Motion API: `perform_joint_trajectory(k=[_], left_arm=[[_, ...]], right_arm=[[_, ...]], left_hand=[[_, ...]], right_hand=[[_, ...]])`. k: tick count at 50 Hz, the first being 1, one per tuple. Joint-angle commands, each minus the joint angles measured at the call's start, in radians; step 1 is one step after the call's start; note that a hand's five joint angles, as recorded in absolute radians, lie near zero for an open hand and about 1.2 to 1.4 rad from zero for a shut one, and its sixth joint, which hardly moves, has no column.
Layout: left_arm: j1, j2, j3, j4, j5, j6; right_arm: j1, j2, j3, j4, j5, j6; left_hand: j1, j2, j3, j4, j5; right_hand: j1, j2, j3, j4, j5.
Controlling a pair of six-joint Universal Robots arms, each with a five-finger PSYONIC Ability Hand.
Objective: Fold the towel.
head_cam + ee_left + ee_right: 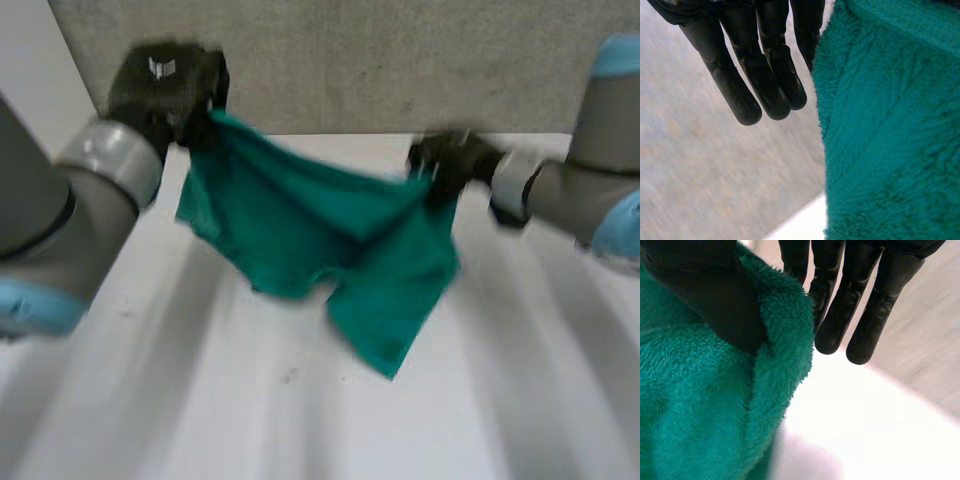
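Observation:
A green towel (310,230) hangs in the air above the white table (250,420), stretched between my two hands and sagging in the middle, with a loose flap drooping at its lower right. My left hand (165,85) holds one top corner at the back left. In the left wrist view its fingers (760,75) run straight alongside the towel's edge (890,125). My right hand (450,160) grips the opposite top corner at the right. In the right wrist view its thumb (715,295) presses into the towel (700,405), to the left of the fingers (850,305).
A grey wall panel (400,60) stands just behind the table's far edge, close to both hands. Bare white tabletop (865,430) lies under and in front of the hanging towel.

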State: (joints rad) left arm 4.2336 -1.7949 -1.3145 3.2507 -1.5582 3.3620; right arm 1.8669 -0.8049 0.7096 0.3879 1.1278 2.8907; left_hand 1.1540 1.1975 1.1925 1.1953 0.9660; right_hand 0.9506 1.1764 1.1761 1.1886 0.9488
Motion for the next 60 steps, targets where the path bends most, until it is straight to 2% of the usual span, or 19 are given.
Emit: perform_joint_trajectory(k=[1, 3, 6, 11, 15, 19, 23, 31, 40, 42, 45, 47, 53, 57, 60], left_arm=[[0.014, -0.100, 0.336, 0.221, -0.040, 0.054], [0.022, -0.093, 0.334, 0.312, -0.072, 0.056], [0.040, -0.089, 0.295, 0.425, -0.109, 0.054], [0.048, -0.092, 0.144, 0.414, -0.111, 0.053], [0.057, -0.109, 0.006, 0.405, -0.109, 0.048], [0.065, -0.142, -0.133, 0.405, -0.105, 0.048], [0.065, -0.181, -0.241, 0.403, -0.095, 0.051], [0.065, -0.175, -0.374, 0.403, -0.077, 0.053], [0.068, -0.112, -0.451, 0.386, -0.077, 0.053], [0.071, -0.101, -0.459, 0.383, -0.077, 0.053], [0.078, -0.087, -0.470, 0.377, -0.077, 0.051], [0.083, -0.078, -0.476, 0.376, -0.079, 0.051], [0.086, -0.054, -0.494, 0.373, -0.080, 0.046], [0.085, -0.029, -0.500, 0.360, -0.080, 0.046], [0.078, -0.008, -0.500, 0.348, -0.080, 0.045]], right_arm=[[-0.012, -0.315, 0.115, -0.558, 0.256, 0.209], [-0.012, -0.408, 0.218, -0.654, 0.259, 0.205], [-0.009, -0.473, 0.301, -0.652, 0.224, 0.197], [0.006, -0.479, 0.439, -0.583, 0.156, 0.147], [0.015, -0.462, 0.516, -0.502, 0.155, 0.044], [0.037, -0.372, 0.568, -0.468, 0.159, -0.045], [0.072, -0.277, 0.611, -0.446, 0.159, -0.079], [0.081, -0.200, 0.700, -0.356, 0.158, -0.085], [0.095, -0.283, 0.841, -0.290, 0.156, -0.119], [0.095, -0.310, 0.857, -0.249, 0.155, -0.146], [0.092, -0.373, 0.869, -0.186, 0.145, -0.179], [0.080, -0.419, 0.869, -0.176, 0.148, -0.179], [0.078, -0.462, 0.820, -0.185, 0.138, -0.189], [0.080, -0.445, 0.743, -0.181, 0.136, -0.200], [0.080, -0.384, 0.693, -0.185, 0.127, -0.267]], left_hand=[[0.242, 0.199, 0.204, 0.201, 0.256], [0.242, 0.199, 0.204, 0.201, 0.256], [0.242, 0.199, 0.204, 0.201, 0.256], [0.242, 0.199, 0.204, 0.201, 0.256], [0.242, 0.199, 0.204, 0.201, 0.256], [0.242, 0.199, 0.204, 0.201, 0.256], [0.242, 0.199, 0.204, 0.201, 0.256], [0.242, 0.199, 0.204, 0.201, 0.256], [0.242, 0.199, 0.204, 0.201, 0.256], [0.242, 0.199, 0.204, 0.201, 0.256], [0.242, 0.199, 0.204, 0.201, 0.256], [0.242, 0.199, 0.204, 0.201, 0.256], [0.242, 0.199, 0.204, 0.201, 0.256], [0.242, 0.199, 0.204, 0.201, 0.256], [0.242, 0.199, 0.204, 0.201, 0.256]], right_hand=[[0.446, 0.220, 0.220, 0.208, 0.273], [0.446, 0.220, 0.220, 0.208, 0.273], [0.446, 0.220, 0.220, 0.208, 0.273], [0.446, 0.220, 0.220, 0.208, 0.273], [0.446, 0.220, 0.220, 0.208, 0.273], [0.446, 0.220, 0.220, 0.208, 0.273], [0.446, 0.220, 0.220, 0.208, 0.273], [0.446, 0.220, 0.220, 0.208, 0.273], [0.446, 0.220, 0.220, 0.208, 0.273], [0.313, 0.087, 0.087, 0.075, 0.140], [-0.259, -0.485, -0.485, -0.497, -0.432], [-0.495, -0.720, -0.720, -0.733, -0.667], [-0.522, -0.748, -0.748, -0.760, -0.695], [-0.519, -0.745, -0.745, -0.757, -0.692], [-0.516, -0.742, -0.742, -0.754, -0.689]])
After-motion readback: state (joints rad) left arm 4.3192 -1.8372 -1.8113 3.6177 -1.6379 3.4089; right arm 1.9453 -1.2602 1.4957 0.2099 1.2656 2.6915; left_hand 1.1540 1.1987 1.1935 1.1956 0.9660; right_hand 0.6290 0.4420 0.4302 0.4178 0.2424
